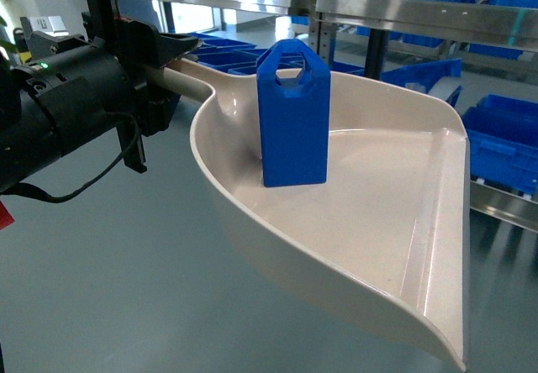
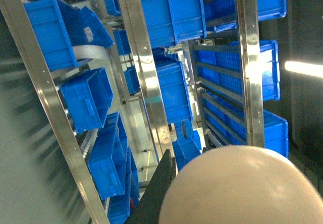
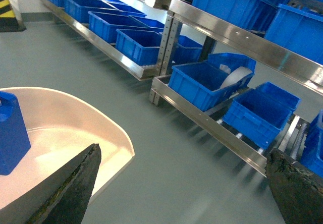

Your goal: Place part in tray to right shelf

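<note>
Holding still, we keep the tray (image 1: pixel 370 222) level; our left gripper (image 1: pixel 160 62) is clamped on its handle, the part (image 1: pixel 292 117) standing upright just beyond it, our right gripper (image 3: pixel 181 183) spread, empty.

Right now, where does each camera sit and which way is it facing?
Head: on the robot, looking forward and down at the part standing in the tray; left gripper holds its handle.
Left wrist: behind the tray's rounded end, facing shelving with blue crates.
Right wrist: above the floor, facing shelving; open right gripper.
Head and right wrist share the part and tray.
</note>
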You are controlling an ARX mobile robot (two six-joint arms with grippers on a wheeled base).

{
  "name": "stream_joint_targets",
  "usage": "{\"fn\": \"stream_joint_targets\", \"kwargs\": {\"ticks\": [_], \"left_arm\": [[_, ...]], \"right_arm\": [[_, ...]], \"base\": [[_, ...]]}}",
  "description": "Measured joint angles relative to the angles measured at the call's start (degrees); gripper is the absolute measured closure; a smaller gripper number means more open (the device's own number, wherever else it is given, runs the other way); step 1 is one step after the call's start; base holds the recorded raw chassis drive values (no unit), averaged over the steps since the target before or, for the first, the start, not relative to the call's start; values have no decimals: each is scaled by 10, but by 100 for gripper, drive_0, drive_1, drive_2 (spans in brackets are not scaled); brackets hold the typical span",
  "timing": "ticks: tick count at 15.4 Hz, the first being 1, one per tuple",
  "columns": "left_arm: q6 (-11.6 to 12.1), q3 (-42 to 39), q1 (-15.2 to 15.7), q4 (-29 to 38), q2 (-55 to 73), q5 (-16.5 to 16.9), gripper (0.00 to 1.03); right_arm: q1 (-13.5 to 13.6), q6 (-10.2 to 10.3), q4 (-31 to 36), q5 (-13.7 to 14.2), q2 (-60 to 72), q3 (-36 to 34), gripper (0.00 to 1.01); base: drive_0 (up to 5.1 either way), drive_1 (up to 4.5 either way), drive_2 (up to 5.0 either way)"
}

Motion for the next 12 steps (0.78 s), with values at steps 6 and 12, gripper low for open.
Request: {"fn": "stream_joint_targets", "kwargs": {"ticks": [6,12], "left_arm": [[0,0,0,0,0,0,91],[0,0,0,0,0,0,91]], "right_arm": [[0,0,0,0,0,0,3],[0,0,0,0,0,0,3]], "base": [[-157,-157,-157],[-174,-174,-174]]}}
